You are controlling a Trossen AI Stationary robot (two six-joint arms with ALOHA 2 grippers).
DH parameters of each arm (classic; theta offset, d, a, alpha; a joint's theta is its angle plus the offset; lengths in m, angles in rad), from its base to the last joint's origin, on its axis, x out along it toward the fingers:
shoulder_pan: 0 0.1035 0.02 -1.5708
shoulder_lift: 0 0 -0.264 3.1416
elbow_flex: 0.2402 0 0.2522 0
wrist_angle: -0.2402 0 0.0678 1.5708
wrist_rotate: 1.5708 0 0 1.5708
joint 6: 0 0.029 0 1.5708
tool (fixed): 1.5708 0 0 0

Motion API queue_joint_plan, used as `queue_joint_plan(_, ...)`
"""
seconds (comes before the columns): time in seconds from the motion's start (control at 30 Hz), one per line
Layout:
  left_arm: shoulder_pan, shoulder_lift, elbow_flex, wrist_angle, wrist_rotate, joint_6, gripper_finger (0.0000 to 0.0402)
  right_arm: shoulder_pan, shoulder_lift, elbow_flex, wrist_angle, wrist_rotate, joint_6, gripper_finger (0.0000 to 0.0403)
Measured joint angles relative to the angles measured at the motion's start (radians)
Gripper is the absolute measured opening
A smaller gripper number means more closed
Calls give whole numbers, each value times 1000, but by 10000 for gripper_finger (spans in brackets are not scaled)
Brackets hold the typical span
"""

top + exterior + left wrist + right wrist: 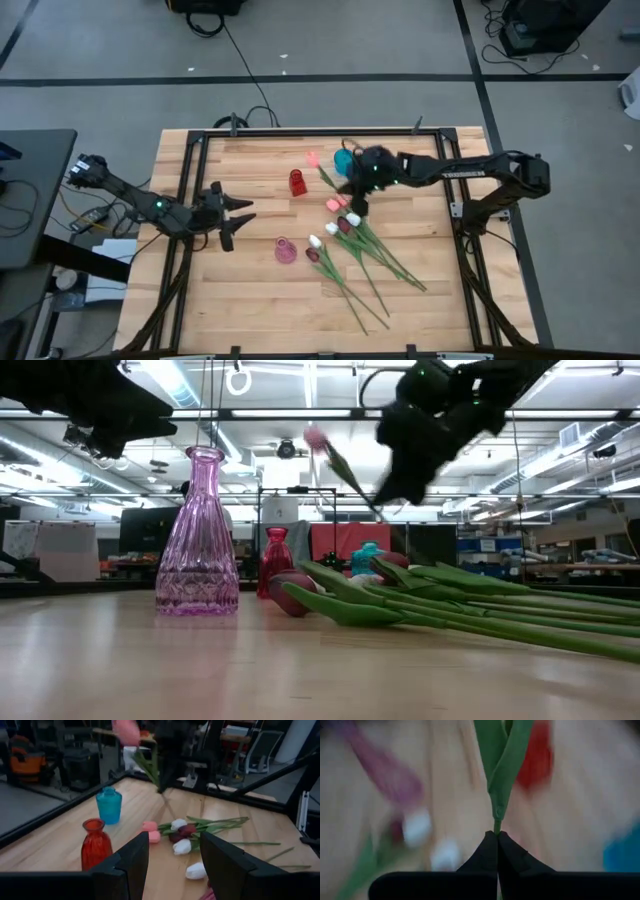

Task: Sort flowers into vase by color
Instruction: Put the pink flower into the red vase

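My left gripper (pixel 243 217) — arm reaching in low from the table's left edge, wrist about level, fingers partly open and holding nothing, pointed toward the middle of the table.

Pink vase (pixel 285 251) — upright on the wooden table (pixel 250 290), just right of my left gripper and nearer the front edge; tall and clear pink in the low view.

Red vase (pixel 297 182) — upright, farther back, left of the flower pile.

Pink tulip (pixel 313 159) — lifted off the table; its head is up and to the left near the back of the table, its green stem slanting down to my right gripper (pixel 352 192).

Right gripper, pose — arm stretched in from the right edge, elbow bent by the frame, wrist tipped downward; fingers pinched tight on the lower stem, leaves rising straight past them in the right wrist view.

Blue vase (pixel 343 160) — upright near the back, partly hidden by my right wrist.

Remaining flowers (pixel 360 245) — a loose heap lying flat, pink, white and maroon heads bunched toward the centre, stems fanning toward the front right
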Motion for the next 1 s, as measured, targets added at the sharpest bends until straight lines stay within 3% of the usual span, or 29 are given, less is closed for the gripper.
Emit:
queue_joint_plan(0.23,8,2,-140,266,4,58,182,-62,92,9,481,-157,10,2)
queue_joint_plan(0.43,28,3,-175,284,-15,5,182,-74,164,73,687,-152,-18,3)
queue_joint_plan(0.77,28,3,-175,290,-27,-54,182,-81,242,207,725,-108,-162,4)
queue_joint_plan(1.0,28,3,-176,293,-32,-51,182,-99,244,217,707,-96,-178,4)
